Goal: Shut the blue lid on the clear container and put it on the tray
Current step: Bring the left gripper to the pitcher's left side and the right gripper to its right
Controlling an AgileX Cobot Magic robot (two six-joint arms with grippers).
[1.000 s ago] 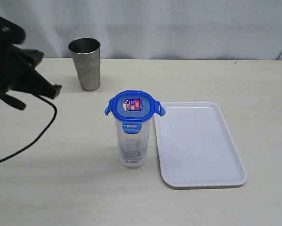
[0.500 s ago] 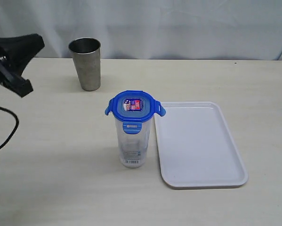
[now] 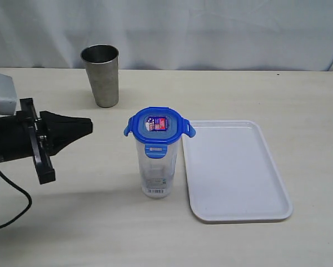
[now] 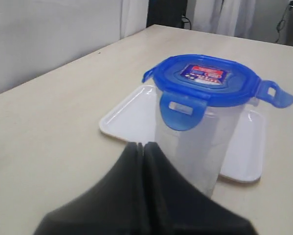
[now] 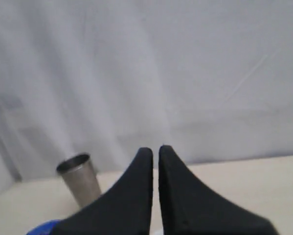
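The clear container [image 3: 156, 169] stands upright on the table just left of the white tray [image 3: 233, 172]. The blue lid [image 3: 159, 125] sits on top of it; its side tabs stick outward and the front tab hangs down. My left gripper [image 3: 91, 127] is shut and empty, lying level to the left of the container and pointing at it with a gap between. In the left wrist view the lid [image 4: 205, 81], container [image 4: 195, 147] and tray [image 4: 131, 115] lie just beyond the shut left gripper [image 4: 143, 145]. My right gripper [image 5: 155, 149] is shut and empty; it does not show in the exterior view.
A grey steel tumbler [image 3: 101, 75] stands at the back left, behind the left arm; it also shows in the right wrist view as the tumbler [image 5: 80, 178]. A white curtain hangs behind the table. A black cable [image 3: 13, 214] trails from the left arm.
The left arm has swung down from the upper left and turned level, its shut tip now pointing at the container. Container, lid and tray have not moved.
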